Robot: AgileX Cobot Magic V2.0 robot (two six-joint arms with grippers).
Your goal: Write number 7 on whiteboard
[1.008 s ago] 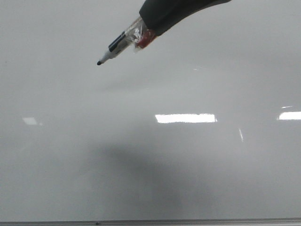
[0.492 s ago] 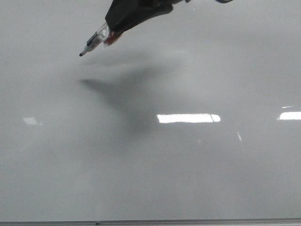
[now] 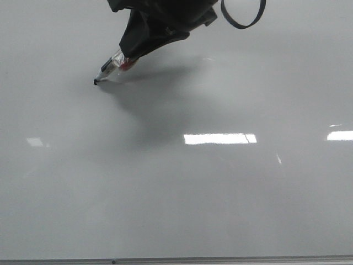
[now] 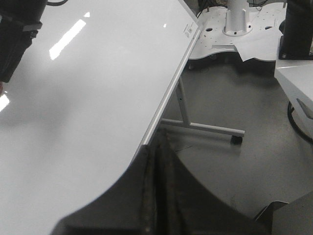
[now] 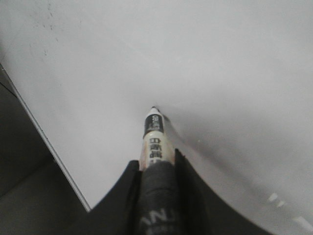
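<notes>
The whiteboard [image 3: 176,193] fills the front view, glossy pale grey with bright glare patches; it also shows in the left wrist view [image 4: 83,112] and the right wrist view [image 5: 220,63]. My right gripper [image 3: 132,52] is shut on a black marker [image 3: 110,69] taped to it, at the upper left. The marker's tip [image 3: 95,82] touches the board; the same marker [image 5: 153,134] shows in the right wrist view. No line of the number 7 shows on the board. My left gripper [image 4: 156,147] is shut and empty, by the board's edge.
The board's thin grey bottom frame [image 3: 176,259] runs along the front. In the left wrist view the board's stand leg [image 4: 205,128] and a white base [image 4: 234,29] stand on the grey floor beyond the board's edge. A black cable loop [image 3: 242,16] hangs by the right arm.
My right gripper has moved left and down toward the board with the marker. The tip, first lifted off the board, now meets the surface and its shadow joins it.
</notes>
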